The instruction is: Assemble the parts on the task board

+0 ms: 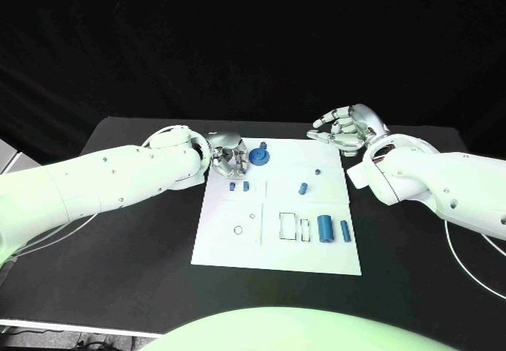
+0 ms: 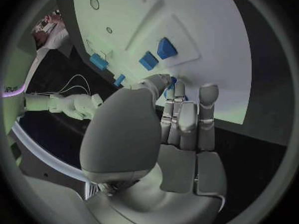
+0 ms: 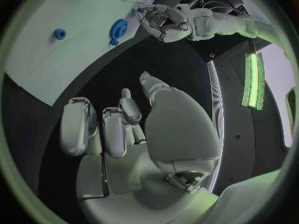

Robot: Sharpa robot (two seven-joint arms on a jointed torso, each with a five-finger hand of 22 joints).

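Left silver hand (image 1: 224, 155): fingers curled at white task board (image 1: 276, 252) far-left corner, just beside round blue gear part (image 1: 259, 156); grasp we cannot tell. We advise centring fingers on gear before lifting. Right silver hand (image 1: 343, 130): loosely curled, empty, off far-right corner.

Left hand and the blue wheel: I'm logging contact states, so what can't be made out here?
- Head view: whether the left hand touches the blue wheel; its fingers are just beside it.
- Left wrist view: the wheel sits behind the fingers, only a blue sliver showing.
- Right wrist view: the left hand is too small to show contact.
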